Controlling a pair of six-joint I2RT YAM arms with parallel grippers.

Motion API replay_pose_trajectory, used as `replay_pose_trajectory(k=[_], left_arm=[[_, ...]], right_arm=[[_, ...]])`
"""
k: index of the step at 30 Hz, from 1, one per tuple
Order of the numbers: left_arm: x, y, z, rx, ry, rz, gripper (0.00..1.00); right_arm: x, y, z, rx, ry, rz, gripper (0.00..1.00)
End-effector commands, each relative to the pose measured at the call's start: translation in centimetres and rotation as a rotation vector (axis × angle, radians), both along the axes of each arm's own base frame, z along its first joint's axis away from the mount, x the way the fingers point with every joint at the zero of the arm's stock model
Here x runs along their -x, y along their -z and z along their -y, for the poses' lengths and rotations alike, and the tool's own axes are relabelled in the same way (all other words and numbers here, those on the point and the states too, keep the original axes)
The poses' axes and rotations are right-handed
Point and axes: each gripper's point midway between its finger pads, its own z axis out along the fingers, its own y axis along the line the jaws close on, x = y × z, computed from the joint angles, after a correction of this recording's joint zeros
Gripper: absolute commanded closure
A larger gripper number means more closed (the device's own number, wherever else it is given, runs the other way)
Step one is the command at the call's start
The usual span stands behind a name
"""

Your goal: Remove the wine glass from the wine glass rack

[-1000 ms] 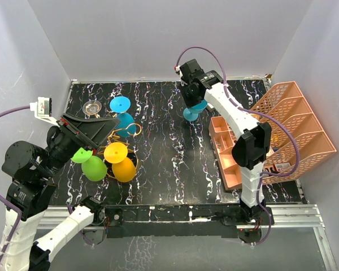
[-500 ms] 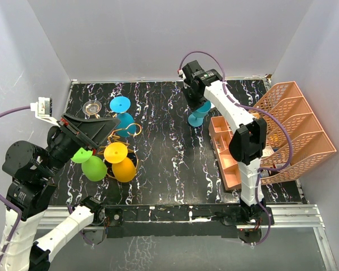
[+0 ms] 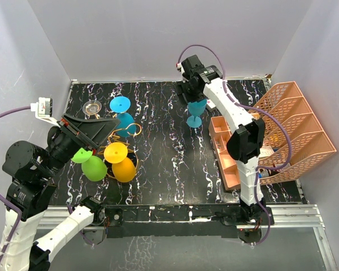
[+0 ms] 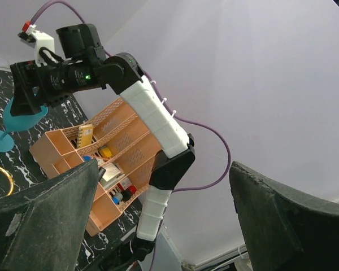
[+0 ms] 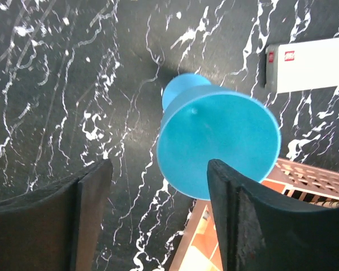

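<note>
While the right tool (image 5: 158,169) hangs just over it, the teal glass (image 3: 196,107) stands upright on the tabletop (image 3: 158,141), off the rack (image 3: 126,133) and well apart from it. The glass is near the far edge, a little to the right of the middle, and its foot rests on the dark marbled surface just beside the far end of the tray (image 3: 223,155).

The right tool is released. In the right wrist view its 2 fingers (image 5: 87,197) are spread, but the gap looks narrower than the bowl, which shows partly between them from above. One finger is clearly apart from the glass. The other overlaps the bowl's rim in the picture, so I cannot tell if it touches there.

The rack stands near the left edge, about halfway between the near and far edges. At least 4 glasses hang on its gold arms: a blue glass (image 3: 124,116) on the far side, an orange glass (image 3: 122,164) on the near side, a green glass (image 3: 92,165) toward the left edge, and a clear glass at the far left.

The left tool (image 4: 164,169) is raised just beside the rack on its left side. It is also released, with its 2 fingers wide apart and nothing between them, and it is turned toward the right arm.

The peach organiser (image 3: 296,130) lies tilted along the right edge, behind the tray.
</note>
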Motion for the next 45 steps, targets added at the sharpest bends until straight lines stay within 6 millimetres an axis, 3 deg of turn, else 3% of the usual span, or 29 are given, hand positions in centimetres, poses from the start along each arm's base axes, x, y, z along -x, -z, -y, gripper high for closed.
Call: replay_pose_trajectory(k=[1,5,9,13,14,18,22,24,29,34,38,45], left_arm=[[0.6,-1.1,-0.5,0.013,-0.011,0.036,0.03],[0.5,-0.7,-0.7,0.005,-0.023,0.029,0.03],[0.6,-0.4,-1.0,-0.003,-0.038,0.027,0.03],[0.6,0.1,-1.4,-0.018,-0.057,0.015,0.03],[0.5,0.3,-1.5,-0.022,-0.065,0.009,0.03],[0.7,0.7,-1.9,-0.027,-0.080,-0.003,0.03],[0.9,1.1,-2.3,-0.036,-0.099,-0.014,0.03],[0.8,1.4,-2.6,-0.041,-0.112,-0.022,0.03],[0.4,1.7,-2.3,-0.046,-0.111,-0.030,0.03],[0.3,1.9,-2.4,-0.050,-0.119,-0.037,0.03],[0.3,2.2,-2.6,-0.054,-0.125,-0.046,0.03],[0.5,2.1,-2.7,-0.053,-0.126,-0.047,0.03]], right_arm=[[-1.2,-7.5,-0.3,-0.090,0.018,0.199,0.22],[-0.3,-11.5,0.2,-0.162,0.064,0.300,0.17],[1.1,-13.6,-0.8,-0.339,0.092,0.384,0.05],[4.7,-16.5,-2.5,-0.592,0.029,0.466,0.01],[5.7,-15.6,-2.8,-0.641,0.009,0.461,0.01],[11.0,-16.7,-3.7,-0.891,-0.093,0.510,0.02],[16.4,-16.8,-5.7,-1.192,-0.211,0.387,0.02],[18.0,-16.4,-6.6,-1.273,-0.247,0.271,0.02],[21.7,-15.5,-10.6,-1.336,-0.326,0.051,0.02],[25.3,-17.5,-14.6,-1.391,-0.320,0.022,0.02],[26.3,-19.0,-16.6,-1.396,-0.319,0.049,0.03],[27.2,-19.3,-19.9,-1.310,-0.350,0.079,0.11]])
